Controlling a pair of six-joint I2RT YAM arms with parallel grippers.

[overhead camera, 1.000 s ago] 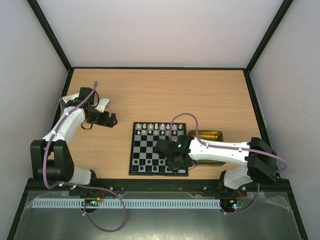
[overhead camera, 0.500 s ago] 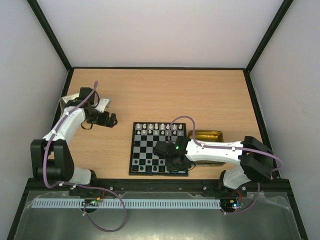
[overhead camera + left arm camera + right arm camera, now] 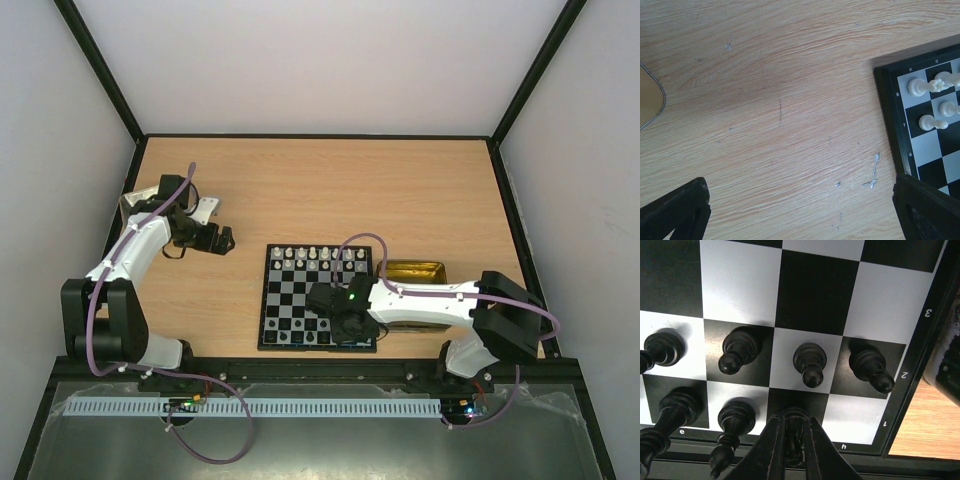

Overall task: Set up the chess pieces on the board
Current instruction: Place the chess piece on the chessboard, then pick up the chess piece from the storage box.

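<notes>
Tabletop (image 3: 330, 190): bare wood under the left claw (image 3: 224, 240), whose jaws are spread fully and carry nothing.

Board (image 3: 285, 305): lies flat directly beneath the right claw (image 3: 793, 422), and off to one side of the left claw.

Right claw: low over the board's near right corner. Its jaws are pinched almost together on one black piece (image 3: 794, 440), upright over a back-row square.

Black pawns (image 3: 810, 362): in a row just beyond that claw. White pieces (image 3: 314, 255) are at the far edge.

Handling, my judgement: the piece is light, rigid and smooth, and topples easily. Pinch the upper stem from straight above with a gentle squeeze. Neighbours crowd close beside it.

Against a second earlier: the right arm's elbow has drawn in toward the board and the claw has shifted slightly. The grip is unchanged. Left arm and board have not moved.
</notes>
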